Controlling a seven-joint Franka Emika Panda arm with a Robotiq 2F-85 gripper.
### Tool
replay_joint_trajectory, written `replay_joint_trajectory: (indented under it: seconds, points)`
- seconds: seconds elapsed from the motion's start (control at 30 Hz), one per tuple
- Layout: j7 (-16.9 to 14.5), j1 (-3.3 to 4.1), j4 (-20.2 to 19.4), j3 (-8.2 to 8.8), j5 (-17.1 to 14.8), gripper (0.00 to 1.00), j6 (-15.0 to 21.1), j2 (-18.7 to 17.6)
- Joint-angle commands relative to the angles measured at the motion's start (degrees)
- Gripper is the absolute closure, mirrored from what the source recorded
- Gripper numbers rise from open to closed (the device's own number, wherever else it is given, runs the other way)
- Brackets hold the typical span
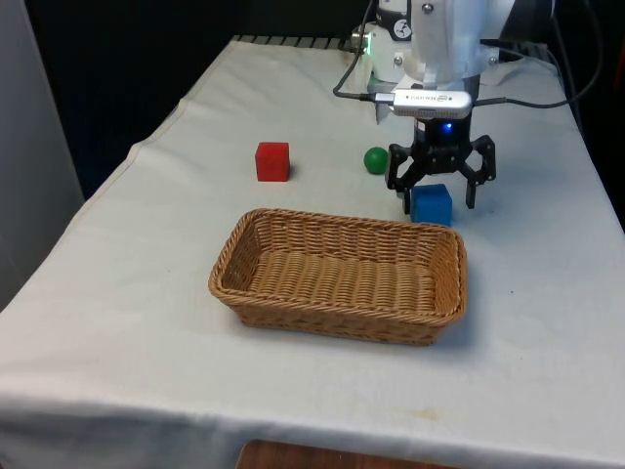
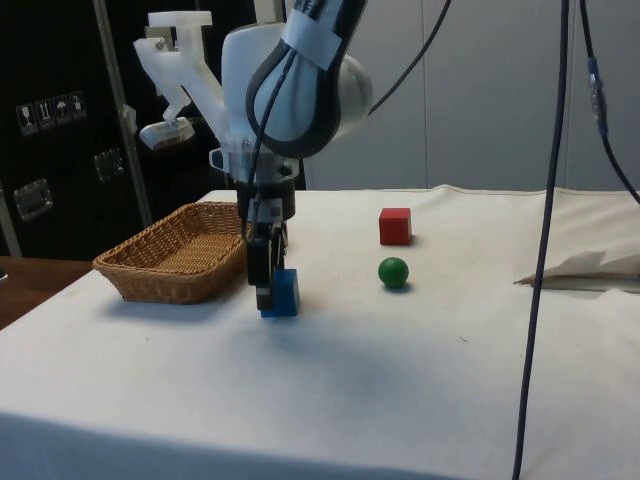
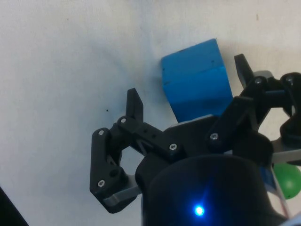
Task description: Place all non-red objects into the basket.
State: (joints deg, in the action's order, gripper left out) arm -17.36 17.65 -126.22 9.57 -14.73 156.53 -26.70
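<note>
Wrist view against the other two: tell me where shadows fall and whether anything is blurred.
Wrist view: the blue cube throws a soft shadow on the cloth beside it; the gripper body nearest the lens is blurred. Side view: a faint shadow lies under the cube and beside the basket. Front view: soft shadows sit under the basket and green ball.

I see the basket (image 1: 342, 277) from across the table and sideways; my wrist camera hangs close above the cloth (image 3: 70, 56).

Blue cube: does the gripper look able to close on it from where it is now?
Probably yes. The gripper is open and low astride the blue cube, a finger on either side, with nothing else between them; the green ball sits apart.
</note>
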Motion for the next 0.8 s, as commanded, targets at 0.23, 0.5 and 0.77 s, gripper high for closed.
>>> replay_joint_trajectory:
  seconds: [0.23,0.5,0.77]
  points:
    - [0.00,0.00,0.00,0.00,0.00,0.00,0.00,0.00]
    - [0.00,0.00,0.00,0.00,0.00,0.00,0.00,0.00]
    - [0.00,0.00,0.00,0.00,0.00,0.74,0.00,0.00]
